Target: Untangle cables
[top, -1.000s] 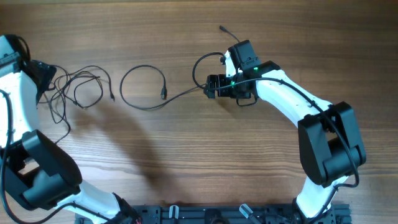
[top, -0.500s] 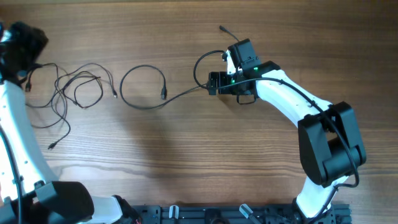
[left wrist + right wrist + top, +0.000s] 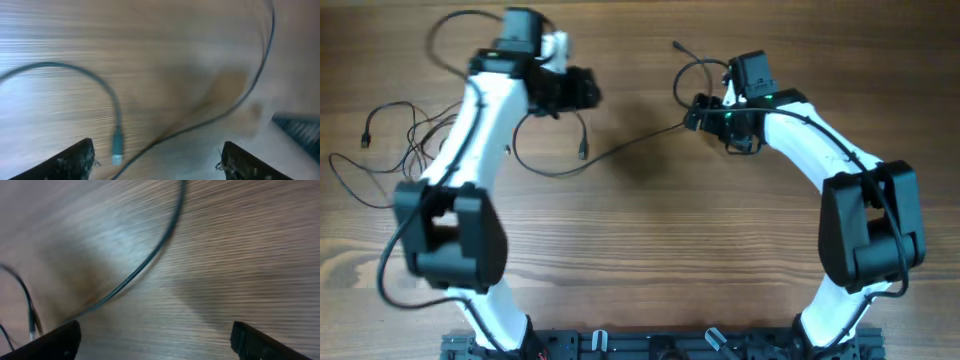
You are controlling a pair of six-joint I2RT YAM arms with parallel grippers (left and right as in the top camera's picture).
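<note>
A tangle of thin black cables (image 3: 415, 145) lies at the table's left. A looped black cable (image 3: 545, 168) with a plug end (image 3: 583, 152) runs right toward my right gripper (image 3: 692, 112). My left gripper (image 3: 592, 92) hovers above that loop, open and empty; its wrist view shows the plug (image 3: 117, 146) and a cable strand (image 3: 220, 112) between its fingers (image 3: 155, 161). My right gripper is open and empty; a cable strand (image 3: 145, 265) lies ahead of its fingers (image 3: 155, 340). Another cable end (image 3: 677, 46) lies at the far middle.
The wooden table (image 3: 650, 250) carries the cables. A black rail (image 3: 650, 345) runs along the front edge. Both arm bases stand at the front, left and right.
My left arm has swung from the far left edge to above the looped cable. My right gripper has moved right and back. The cable's right end has stayed in place.
</note>
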